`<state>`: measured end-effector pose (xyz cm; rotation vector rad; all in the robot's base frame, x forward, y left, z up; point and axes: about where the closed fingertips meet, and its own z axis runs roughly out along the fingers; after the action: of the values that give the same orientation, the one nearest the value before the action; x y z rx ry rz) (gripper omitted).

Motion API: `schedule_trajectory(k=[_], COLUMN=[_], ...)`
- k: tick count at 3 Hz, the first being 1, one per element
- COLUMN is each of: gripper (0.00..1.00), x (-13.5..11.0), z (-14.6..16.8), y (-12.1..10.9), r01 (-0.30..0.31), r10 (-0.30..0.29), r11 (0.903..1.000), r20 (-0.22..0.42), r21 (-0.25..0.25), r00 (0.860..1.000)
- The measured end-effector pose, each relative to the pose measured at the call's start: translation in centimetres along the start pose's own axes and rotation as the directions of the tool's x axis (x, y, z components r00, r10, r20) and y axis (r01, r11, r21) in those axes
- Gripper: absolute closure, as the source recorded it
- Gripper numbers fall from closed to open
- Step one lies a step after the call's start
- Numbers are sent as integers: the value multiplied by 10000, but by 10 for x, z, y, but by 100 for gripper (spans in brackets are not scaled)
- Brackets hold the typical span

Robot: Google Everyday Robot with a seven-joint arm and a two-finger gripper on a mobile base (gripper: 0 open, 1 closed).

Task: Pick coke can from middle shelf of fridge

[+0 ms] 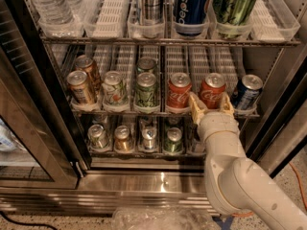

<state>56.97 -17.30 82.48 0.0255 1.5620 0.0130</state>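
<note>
The fridge (158,186) stands open. On its middle shelf (120,110) stands a row of short cans. Two red coke cans sit side by side: the left coke can (178,92) and the right coke can (211,90). A dark blue Pepsi can (247,92) stands to their right and green cans (146,89) to their left. My gripper (210,106) is open, at the shelf's front edge. Its tan fingers (195,108) stand either side of the right coke can's lower part without closing on it.
The upper rack holds tall cans (190,6) and water bottles (48,4). The lower rack holds small cans (123,137). The glass door (24,143) hangs open at the left. The door frame (283,128) is close on the right. A crumpled plastic bag (158,218) lies on the floor.
</note>
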Motion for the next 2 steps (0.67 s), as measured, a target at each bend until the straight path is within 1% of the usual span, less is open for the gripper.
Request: schedule_trajectory(k=[1,2], gripper=[31,28], x=[-5,-10], z=[7,18], y=[0,0], r01=[-29,-14], r10=[27,9], r11=[9999,9997], r20=[128,218], r21=[116,262], r00=[9999,9998])
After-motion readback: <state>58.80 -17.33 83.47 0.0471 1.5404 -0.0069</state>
